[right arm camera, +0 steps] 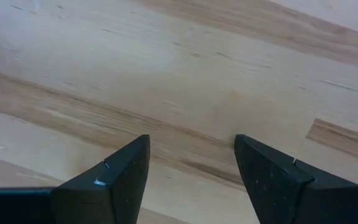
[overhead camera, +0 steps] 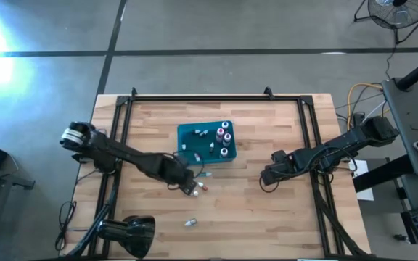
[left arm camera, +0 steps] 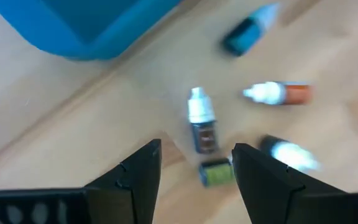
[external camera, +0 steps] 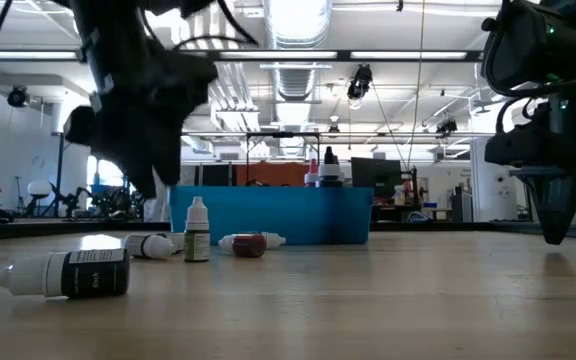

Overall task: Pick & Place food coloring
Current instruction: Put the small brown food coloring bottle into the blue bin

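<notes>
Teal bin (overhead camera: pixel 194 134) beside 4 loose, perhaps blurred, bottles (left arm camera: pixel 202 127).

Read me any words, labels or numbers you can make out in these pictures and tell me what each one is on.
Nothing reads clearly.
Lying dark bottle: pale print on its label, too small to read.
Upright small bottle: label too small to read.
Left gripper: pale marks on its body, blurred, unreadable.
Teal bin: no lettering visible.
</notes>
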